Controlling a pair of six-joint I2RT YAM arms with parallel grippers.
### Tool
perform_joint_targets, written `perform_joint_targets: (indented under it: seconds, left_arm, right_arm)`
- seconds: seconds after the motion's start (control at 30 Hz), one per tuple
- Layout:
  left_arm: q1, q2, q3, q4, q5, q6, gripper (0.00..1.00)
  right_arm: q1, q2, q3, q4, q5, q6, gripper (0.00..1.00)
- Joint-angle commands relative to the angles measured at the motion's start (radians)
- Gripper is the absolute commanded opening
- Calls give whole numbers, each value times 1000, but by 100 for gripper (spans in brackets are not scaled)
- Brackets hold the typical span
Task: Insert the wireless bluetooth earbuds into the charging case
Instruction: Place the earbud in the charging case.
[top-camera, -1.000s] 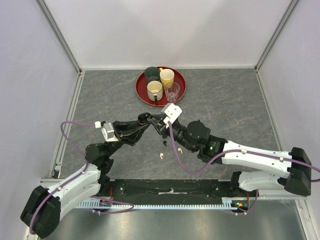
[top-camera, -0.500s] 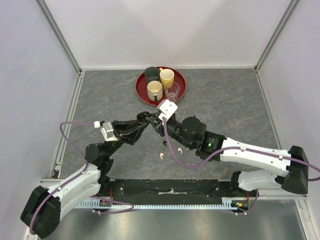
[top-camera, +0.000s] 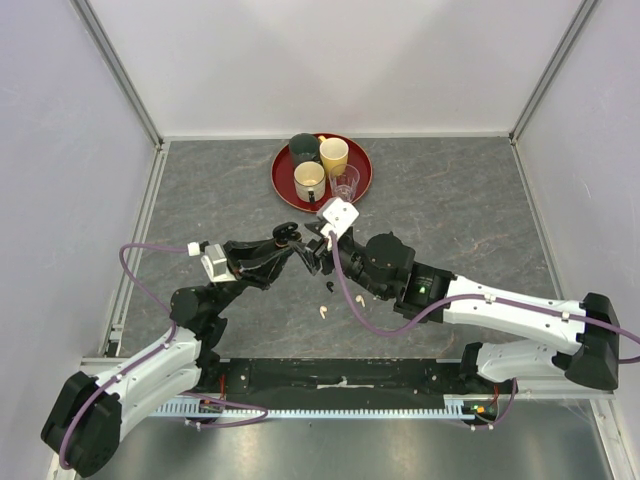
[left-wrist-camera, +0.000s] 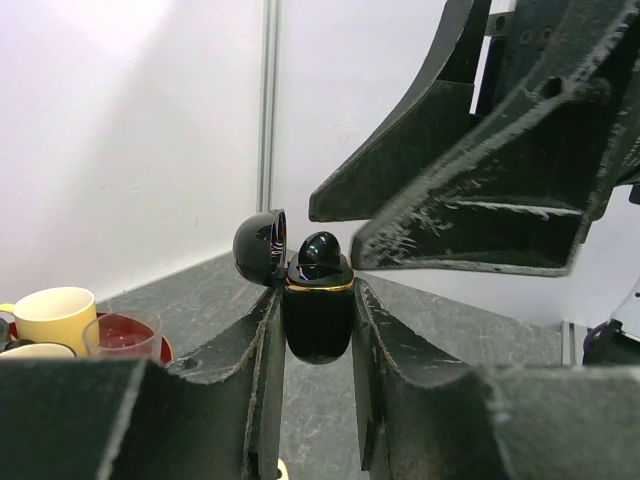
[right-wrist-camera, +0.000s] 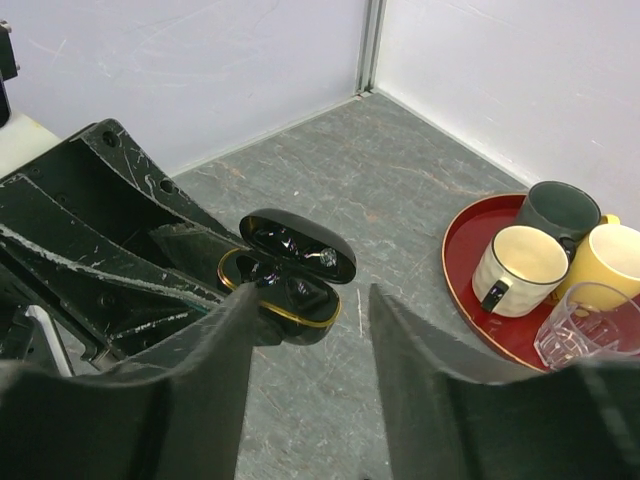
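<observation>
My left gripper (left-wrist-camera: 318, 305) is shut on the black, gold-rimmed charging case (left-wrist-camera: 318, 320), held off the table with its lid (left-wrist-camera: 260, 245) open. A glossy black earbud (left-wrist-camera: 320, 252) sits in the case and shows above the rim. My right gripper (right-wrist-camera: 312, 295) is open just over the case (right-wrist-camera: 290, 285), with nothing between its fingers. In the top view the two grippers meet at the case (top-camera: 288, 233). On the table below them lie two cream-white earbuds (top-camera: 322, 311) and a small dark one (top-camera: 328, 288).
At the back, a red tray (top-camera: 280, 185) carries a dark green mug (top-camera: 303, 147), a yellow mug (top-camera: 334, 155), a cream mug (top-camera: 309, 180) and a clear glass (top-camera: 345, 184). Walls enclose the grey table on three sides.
My right gripper's jaws were shut by the case and have parted. The left gripper still holds the case in the same place.
</observation>
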Motion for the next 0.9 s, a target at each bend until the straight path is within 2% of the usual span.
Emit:
perform_joint_targets:
  seconds: [0.0, 0.27, 0.47, 0.57, 0.7, 0.73, 0.83, 0.87]
  left_arm:
    - [1, 2, 5, 71, -44, 29, 2]
    - [1, 8, 4, 77, -43, 27, 2]
    - [1, 9, -1, 83, -35, 23, 2]
    - [0, 5, -4, 83, -38, 24, 2]
    - [1, -3, -2, 83, -34, 23, 2]
    - [1, -6, -2, 83, -29, 23, 2]
    - [1, -15, 2, 82, -15, 32, 2]
    - [1, -14, 5, 82, -12, 33, 2]
  right_arm:
    - [5, -34, 20, 0, 17, 28, 59]
    - [3, -74, 26, 57, 52, 105, 81]
    - [-23, -108, 43, 63, 98, 182, 91]
    - [-48, -126, 57, 44, 125, 226, 95]
    - [-97, -118, 113, -50, 178, 323, 92]
    - [-138, -105, 130, -87, 169, 353, 91]
    - [-234, -63, 196, -216, -16, 490, 90]
    - [-256, -51, 210, -262, -126, 551, 91]
